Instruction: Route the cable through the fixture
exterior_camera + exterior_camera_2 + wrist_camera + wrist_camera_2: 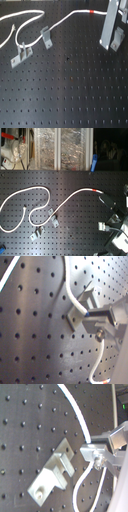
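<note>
Three metal fixtures (22,53) on black perforated bench (70,95), white cable (65,20) looping past them, gripper (89,315) clamped on cable, red band (91,10) near arm.

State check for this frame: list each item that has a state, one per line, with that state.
cable: slack, looping on the board, passing by one fixture.
red tape band: wrapped on the cable near the gripper.
nearer left fixture: upright, no cable in it.
farther left fixture: upright, cable beside it.
right fixture: upright, no cable in it.
gripper: jaws closed on the cable.
</note>
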